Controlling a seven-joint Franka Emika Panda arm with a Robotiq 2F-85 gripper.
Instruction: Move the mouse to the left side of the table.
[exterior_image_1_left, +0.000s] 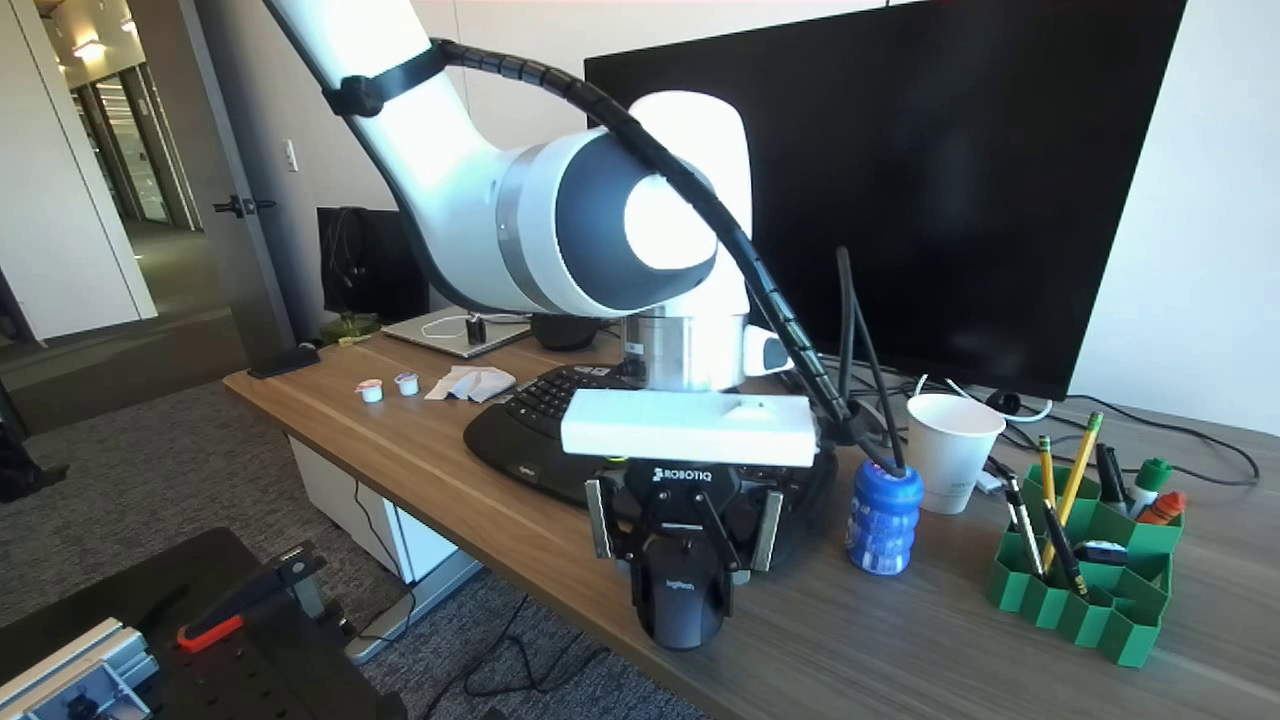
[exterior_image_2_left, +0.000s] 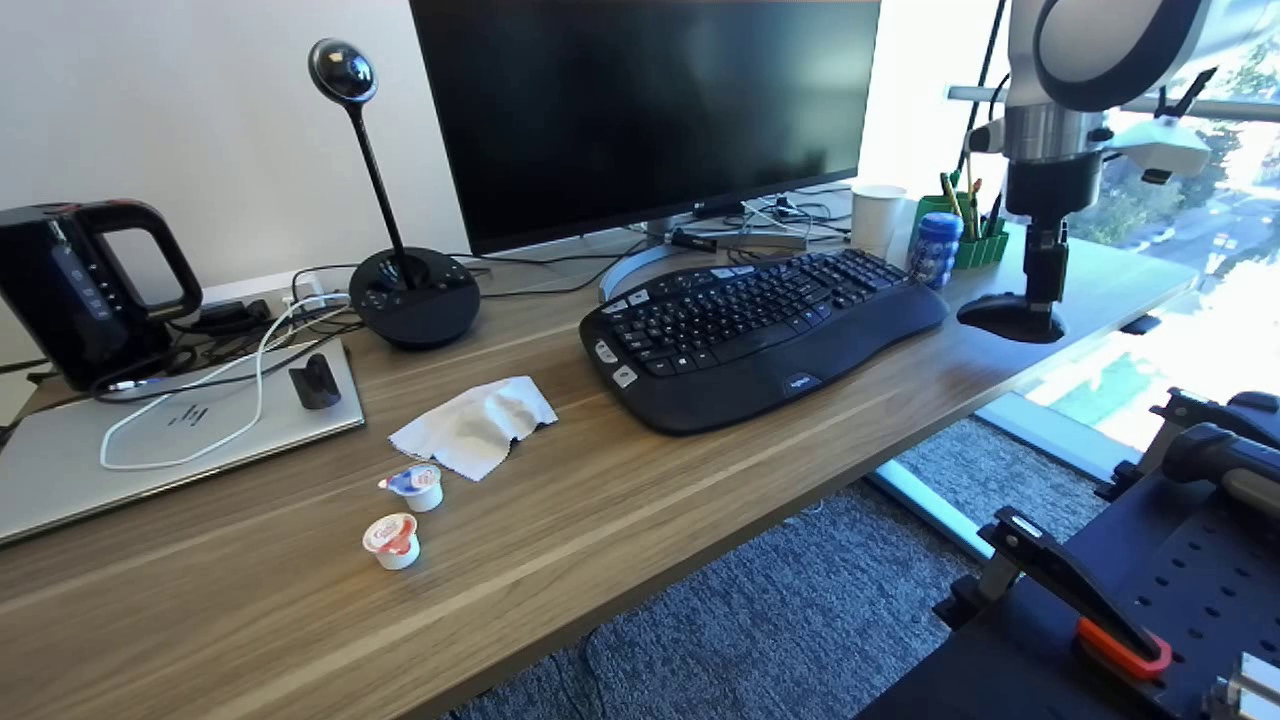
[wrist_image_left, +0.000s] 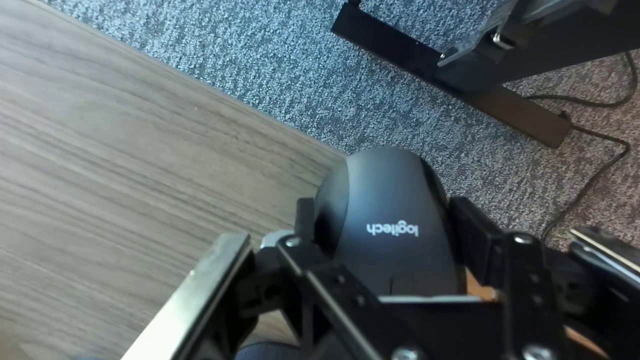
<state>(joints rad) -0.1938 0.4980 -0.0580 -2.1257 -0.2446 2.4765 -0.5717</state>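
The dark grey mouse (exterior_image_1_left: 684, 597) is between the two fingers of my gripper (exterior_image_1_left: 684, 582), in front of the keyboard. In the wrist view my gripper (wrist_image_left: 381, 217) is shut on the mouse (wrist_image_left: 387, 200), a finger against each side, its logo facing up. In that view the mouse overlaps the edge of the table (wrist_image_left: 125, 150), with carpet beyond. In an exterior view the mouse (exterior_image_2_left: 995, 314) sits low under the gripper (exterior_image_2_left: 1045, 285) near the front edge of the wood-look table (exterior_image_2_left: 560, 560). I cannot tell whether it touches the top.
A black keyboard (exterior_image_2_left: 760, 340) lies beside the gripper. A blue can (exterior_image_1_left: 885, 520), a white cup (exterior_image_1_left: 950, 450) and a green pen holder (exterior_image_1_left: 1095, 550) stand nearby. A white cloth (exterior_image_2_left: 480, 425), two creamer cups (exterior_image_2_left: 392, 540) and a laptop (exterior_image_2_left: 200, 430) lie at the far end.
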